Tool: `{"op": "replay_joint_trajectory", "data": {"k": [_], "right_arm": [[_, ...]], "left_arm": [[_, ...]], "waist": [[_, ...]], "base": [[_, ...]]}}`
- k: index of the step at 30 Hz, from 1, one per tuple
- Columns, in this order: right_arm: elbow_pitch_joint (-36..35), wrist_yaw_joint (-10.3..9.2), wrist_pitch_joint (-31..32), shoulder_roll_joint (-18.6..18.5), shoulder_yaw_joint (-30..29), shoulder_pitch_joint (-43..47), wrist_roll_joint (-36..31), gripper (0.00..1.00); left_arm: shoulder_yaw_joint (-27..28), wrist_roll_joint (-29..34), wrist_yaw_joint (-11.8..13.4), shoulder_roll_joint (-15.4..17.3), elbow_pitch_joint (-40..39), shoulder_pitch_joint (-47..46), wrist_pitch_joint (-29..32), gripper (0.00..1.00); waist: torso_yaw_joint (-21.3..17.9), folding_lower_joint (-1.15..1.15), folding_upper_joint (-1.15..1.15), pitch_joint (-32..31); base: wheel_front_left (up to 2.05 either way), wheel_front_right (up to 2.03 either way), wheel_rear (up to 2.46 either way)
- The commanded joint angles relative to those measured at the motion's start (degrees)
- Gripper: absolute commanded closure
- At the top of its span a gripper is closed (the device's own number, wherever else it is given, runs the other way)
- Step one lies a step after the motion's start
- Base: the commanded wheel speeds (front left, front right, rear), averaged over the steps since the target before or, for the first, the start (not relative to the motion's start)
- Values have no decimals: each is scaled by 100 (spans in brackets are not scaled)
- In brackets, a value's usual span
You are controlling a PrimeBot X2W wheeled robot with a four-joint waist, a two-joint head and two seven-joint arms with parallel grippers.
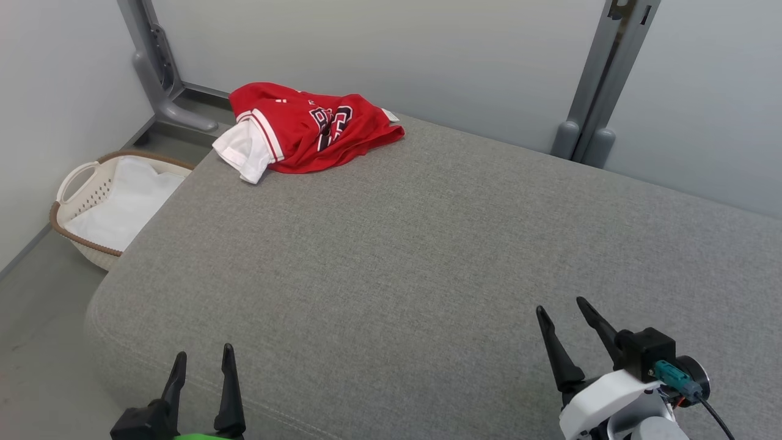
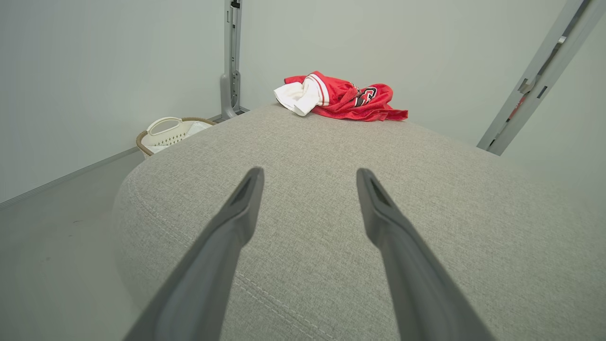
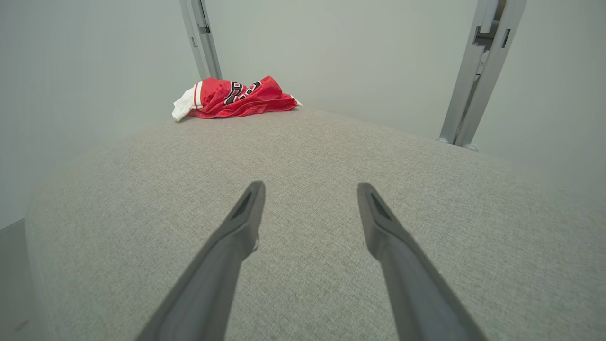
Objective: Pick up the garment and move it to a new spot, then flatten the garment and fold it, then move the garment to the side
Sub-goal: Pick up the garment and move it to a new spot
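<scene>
**On the far left corner of a grey cushion [image 1: 391,256], a red garment [image 1: 305,128] lies bunched**

The garment, a red jersey with a white sleeve trimmed in red stripes, sits crumpled by the cushion's back edge, well apart from both arms. Dark, white-edged lettering across it is folded in on itself and cannot be read. A small white tag at its right edge is too small to make out. At the near edge, the left jaws and right jaws stand wide open and hold nothing; the left arm is cut off at the bottom of the head view. A white basket [image 1: 67,189] on the floor is partly hidden behind the cushion.
</scene>
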Motion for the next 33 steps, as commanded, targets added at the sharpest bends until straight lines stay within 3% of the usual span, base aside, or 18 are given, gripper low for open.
{"op": "replay_joint_trajectory", "data": {"k": [1, 8, 19, 26, 33], "right_arm": [[-67, -9, -28, -29, -63, 70, -44, 0], [-287, -9, -28, -30, -140, -3, -285, 0], [-522, -9, 79, -32, -115, -527, -926, 0], [-1138, -9, 462, -29, 9, -1043, -1454, 0], [-1738, -9, 599, -28, 111, -1398, -1664, 0]], "left_arm": [[3, 73, -33, 7, 24, 55, -2, 0], [334, 143, 15, 360, -167, -411, -2, 0], [717, 275, -115, 1733, -397, -2445, 503, 0], [853, -11, -175, 2200, 774, -4293, 881, 0], [899, -275, -194, 2315, 2216, -5487, 1091, 0]], "waist": [[7, 0, 0, 7], [-209, 0, 0, 225], [-1003, 0, 0, 1229], [-1664, 0, 0, 2410], [-2102, 0, 0, 3291]], "base": [[0, 0, 0], [0, 0, 0], [0, 0, 0], [0, 0, 0], [0, 0, 0]]}}
